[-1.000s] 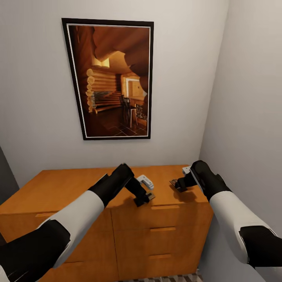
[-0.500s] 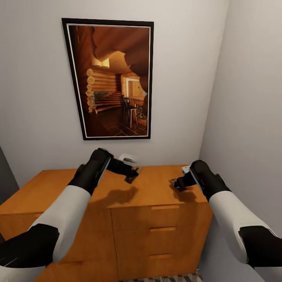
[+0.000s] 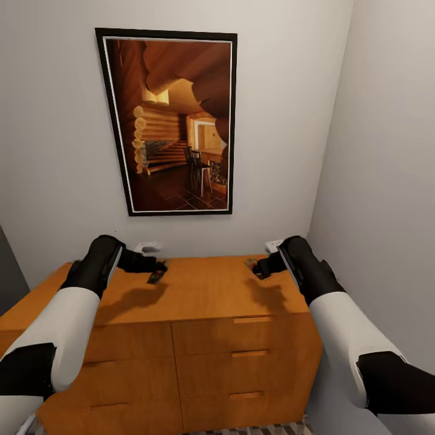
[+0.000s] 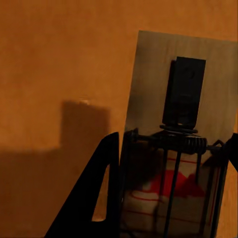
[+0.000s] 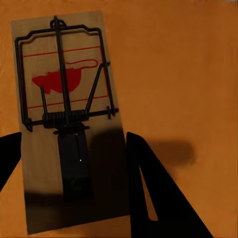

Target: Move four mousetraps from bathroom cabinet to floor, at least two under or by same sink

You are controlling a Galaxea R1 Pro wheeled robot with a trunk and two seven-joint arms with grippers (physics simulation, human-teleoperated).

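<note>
1. the left pincer [image 3: 158,270] is gripping a mousetrap [image 3: 156,277] over the left part of the cabinet [image 3: 199,338] top, near the back wall [image 3: 54,151]; in the left wrist view its dark fingers [image 4: 94,198] are standing on both long sides of that trap's board [image 4: 178,139], one on each side.
2. the held trap is hanging slightly above the orange-brown wood, tilted, and casting a shadow on the top below it; the wrist view is showing its tan board, a black plate, the coiled wire spring and a red mark.
3. the right pincer [image 3: 255,267] is clamping a second mousetrap [image 3: 251,264] over the right part of the same cabinet top, close to the corner where the back wall is meeting the side wall [image 3: 386,181].
4. in the right wrist view the black fingers [image 5: 148,188] are flanking the lower end of that trap [image 5: 67,124], with its wire frame, spring and red mouse print facing the camera and orange wood behind it.
5. the two traps are sitting well apart, one toward each end of the cabinet.
6. both black-and-white forearms are reaching in over the cabinet's drawer fronts, which are carrying slim wooden handles.
7. a dark-framed picture [image 3: 172,121] of a log interior is hanging on the back wall above the cabinet, between the two arms.
8. a strip of cube-patterned bathroom floor [image 3: 254,430] is showing at the foot of the cabinet.
</note>
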